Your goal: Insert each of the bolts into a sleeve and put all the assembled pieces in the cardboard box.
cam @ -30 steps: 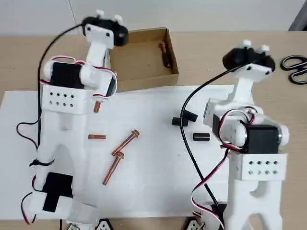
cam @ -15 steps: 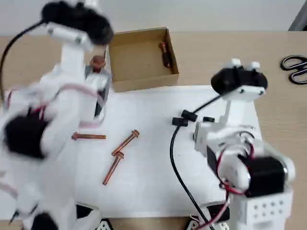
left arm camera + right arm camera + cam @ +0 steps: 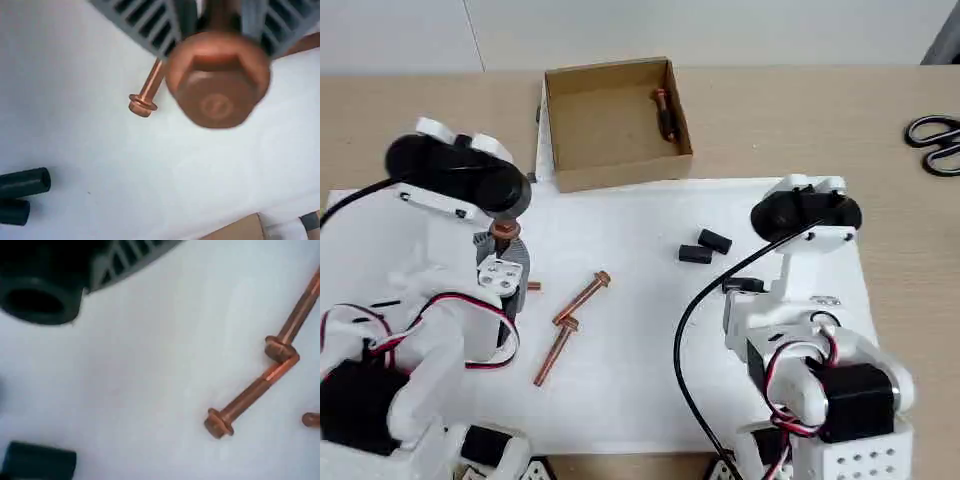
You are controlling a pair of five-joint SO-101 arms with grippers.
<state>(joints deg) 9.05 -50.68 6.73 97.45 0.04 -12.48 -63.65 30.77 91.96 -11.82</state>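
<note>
1. The left claw (image 3: 501,258) is at the left of the high view, over the white sheet (image 3: 640,400). It is closed on a copper bolt (image 3: 217,80), which stands upright with its hexagonal head on top. In the left wrist view, ribbed grey jaws flank the shank on both sides.
2. The right claw (image 3: 749,289) is right of centre in the high view, low over the sheet. It grips a black sleeve (image 3: 40,297), which lies against a ribbed grey jaw, open bore toward the wrist camera.
3. Two loose sleeves (image 3: 705,247) lie just beside each other on the sheet, centre right, apart from both claws.
4. Two loose bolts (image 3: 570,325) lie at the centre of the sheet, the head of one close to the shank tip of the other. A short piece of a third bolt (image 3: 532,286) shows just beside the left claw.
5. The cardboard box (image 3: 610,178) stands at top centre, at the far edge of the sheet, open upward. One assembled piece (image 3: 666,112) lies inside against its right wall.
6. Scissors (image 3: 935,142) lie on the table (image 3: 770,110) at the right edge, well apart from the sheet.
</note>
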